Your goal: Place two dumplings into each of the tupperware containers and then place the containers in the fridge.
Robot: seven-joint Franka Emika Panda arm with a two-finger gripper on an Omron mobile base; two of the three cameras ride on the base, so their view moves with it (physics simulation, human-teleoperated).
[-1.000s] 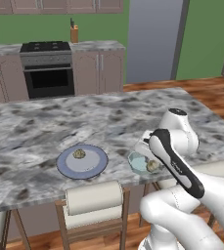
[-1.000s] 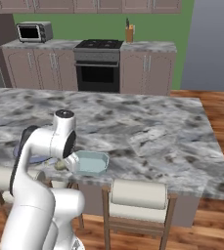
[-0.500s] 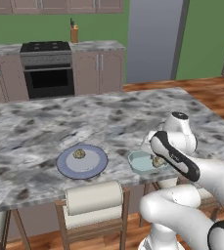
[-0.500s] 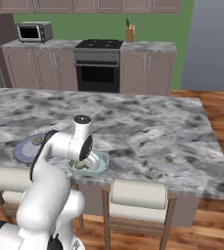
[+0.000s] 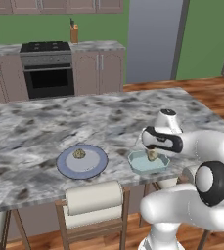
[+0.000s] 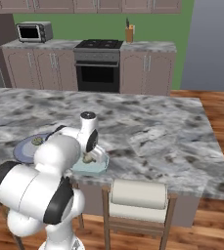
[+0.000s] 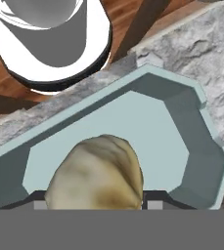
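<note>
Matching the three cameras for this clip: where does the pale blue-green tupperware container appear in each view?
Left base view: pale blue-green container at the island's near edge, right of the blue-grey plate.
Right base view: it sits at the near counter edge, right of the same plate, partly behind the arm.
Hand view: its rim frames the centre, a dumpling over it.
Shared landmark: the blue-grey plate.

The marble counter (image 5: 45, 127) bears a blue-grey plate (image 5: 82, 161) and pale tub (image 5: 147, 163).
</note>
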